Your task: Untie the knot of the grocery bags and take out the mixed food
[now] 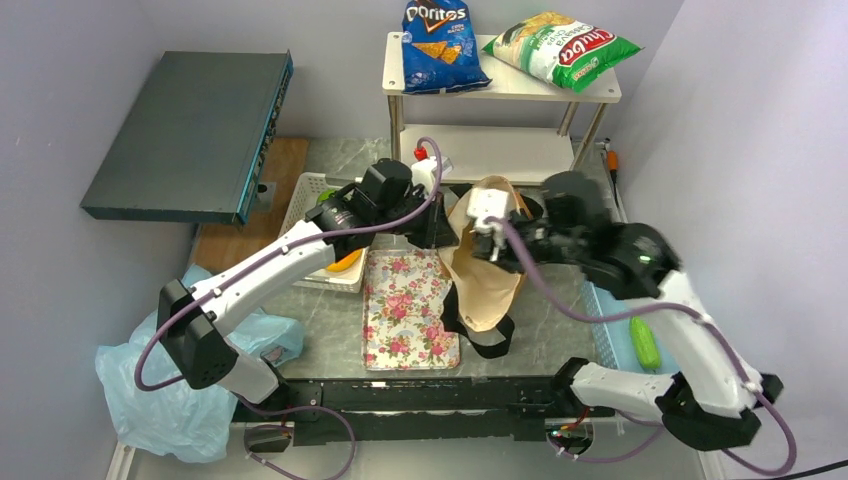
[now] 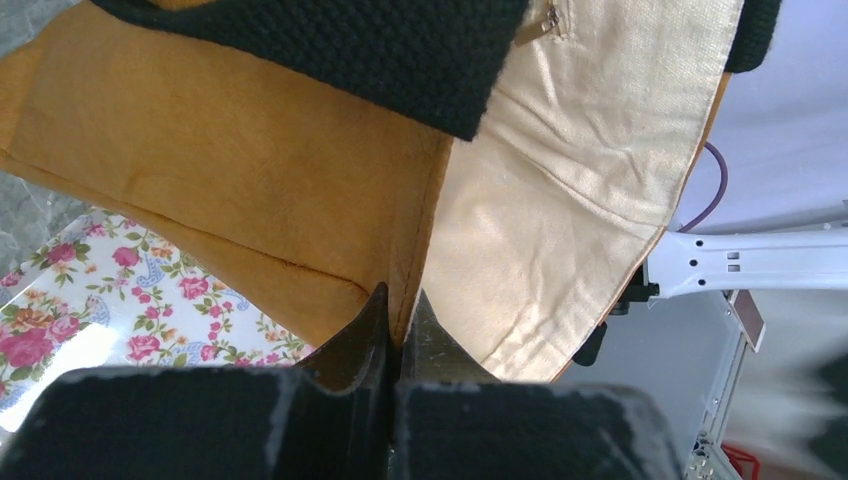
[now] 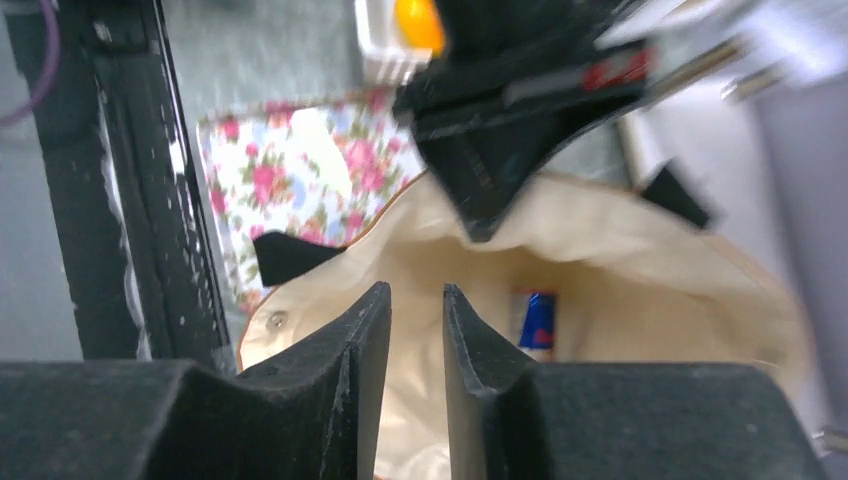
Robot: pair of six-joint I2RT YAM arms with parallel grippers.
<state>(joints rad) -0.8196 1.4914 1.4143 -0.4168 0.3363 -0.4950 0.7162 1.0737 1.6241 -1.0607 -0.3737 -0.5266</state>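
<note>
The orange-tan tote [image 2: 230, 180] is untied: my left tool [image 2: 399, 302] pinches its rim, my right tool [image 3: 415, 295], narrowly parted and empty, hangs above the slim can [image 3: 537, 320] inside.

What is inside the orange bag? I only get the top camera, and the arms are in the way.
Observer: The right wrist camera looks down into the tote. A slim blue and silver can sits deep inside, against the cream lining.
Operator: Is the left claw holding the bag?
Observer: Yes. The left wrist camera shows the left gripper shut on the tote's edge, right where the orange outside meets the cream lining.
Operator: What about the right claw?
Observer: The right gripper is above the bag's open mouth. There is a narrow gap between its fingers and nothing in it.
</note>
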